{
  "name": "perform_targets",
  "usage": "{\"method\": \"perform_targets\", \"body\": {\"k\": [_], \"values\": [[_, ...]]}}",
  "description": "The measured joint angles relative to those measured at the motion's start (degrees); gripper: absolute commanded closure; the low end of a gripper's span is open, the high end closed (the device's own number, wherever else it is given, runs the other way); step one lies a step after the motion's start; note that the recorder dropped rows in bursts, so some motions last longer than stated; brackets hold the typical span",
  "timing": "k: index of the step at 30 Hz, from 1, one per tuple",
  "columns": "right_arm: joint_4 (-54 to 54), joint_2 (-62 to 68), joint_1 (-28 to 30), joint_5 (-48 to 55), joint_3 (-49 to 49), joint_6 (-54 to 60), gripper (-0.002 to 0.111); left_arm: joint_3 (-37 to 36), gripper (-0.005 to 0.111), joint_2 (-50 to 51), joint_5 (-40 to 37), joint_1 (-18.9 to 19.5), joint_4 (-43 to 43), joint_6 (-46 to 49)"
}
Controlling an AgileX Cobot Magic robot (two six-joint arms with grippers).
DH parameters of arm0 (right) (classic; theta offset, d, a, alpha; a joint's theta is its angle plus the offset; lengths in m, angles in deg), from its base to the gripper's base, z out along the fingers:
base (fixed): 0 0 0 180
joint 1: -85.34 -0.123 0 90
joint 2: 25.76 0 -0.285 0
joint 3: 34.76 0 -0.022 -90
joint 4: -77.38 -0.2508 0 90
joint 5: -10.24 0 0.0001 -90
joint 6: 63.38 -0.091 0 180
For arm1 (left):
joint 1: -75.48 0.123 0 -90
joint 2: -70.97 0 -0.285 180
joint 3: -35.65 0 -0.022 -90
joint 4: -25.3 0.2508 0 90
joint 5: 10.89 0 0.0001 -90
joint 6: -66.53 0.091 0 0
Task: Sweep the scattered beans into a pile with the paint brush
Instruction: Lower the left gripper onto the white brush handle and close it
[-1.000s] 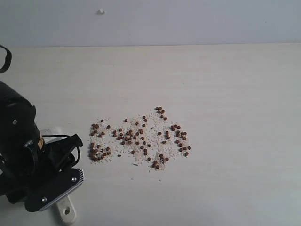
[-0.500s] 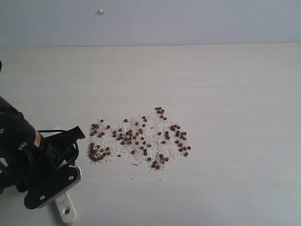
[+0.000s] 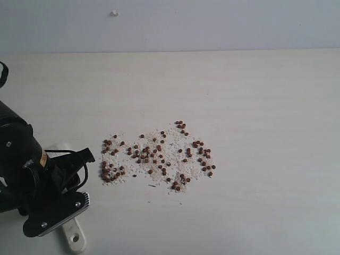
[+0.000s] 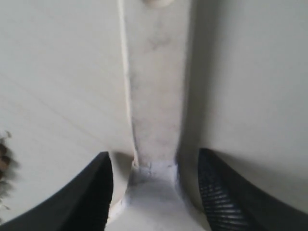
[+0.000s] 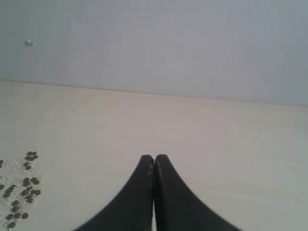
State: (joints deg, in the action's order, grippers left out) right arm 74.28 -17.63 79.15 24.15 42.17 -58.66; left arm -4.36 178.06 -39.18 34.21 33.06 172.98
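Note:
The beans (image 3: 156,156) lie scattered with pale crumbs in a wide patch at the table's middle; its edge also shows as beans (image 5: 21,192) and beans (image 4: 4,163). The paint brush (image 3: 74,237) lies flat at the front left, mostly hidden under my left arm (image 3: 32,180); only the handle end with its hole and a pale bit behind the arm show. My left gripper (image 4: 154,156) is open, its fingers either side of the brush (image 4: 156,106) with a gap on each side. My right gripper (image 5: 154,159) is shut and holds nothing, off to the right of the beans.
A pale wooden table (image 3: 255,106) runs back to a grey wall. A lone white speck (image 3: 113,13) sits on the wall. The left arm's black cable (image 3: 74,159) loops close to the left edge of the bean patch.
My left arm has shifted slightly left and forward over the brush. The brush and the beans have not moved.

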Motion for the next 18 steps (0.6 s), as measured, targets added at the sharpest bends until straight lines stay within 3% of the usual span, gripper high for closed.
{"method": "perform_targets", "body": {"k": [4,6,11,18], "values": [[0.0,0.0,0.0,0.0,0.0,0.0,0.108,0.1,0.058,0.1,-0.3,0.0,-0.1,0.0],[0.0,0.0,0.0,0.0,0.0,0.0,0.108,0.1,0.067,0.1,-0.7,0.0,-0.1,-0.4],[0.0,0.0,0.0,0.0,0.0,0.0,0.108,0.1,0.104,0.1,-1.9,0.1,0.6,-5.9],[0.0,0.0,0.0,-0.1,0.0,0.0,0.108,0.1,0.107,0.0,-1.9,0.2,1.0,-14.2]]}}
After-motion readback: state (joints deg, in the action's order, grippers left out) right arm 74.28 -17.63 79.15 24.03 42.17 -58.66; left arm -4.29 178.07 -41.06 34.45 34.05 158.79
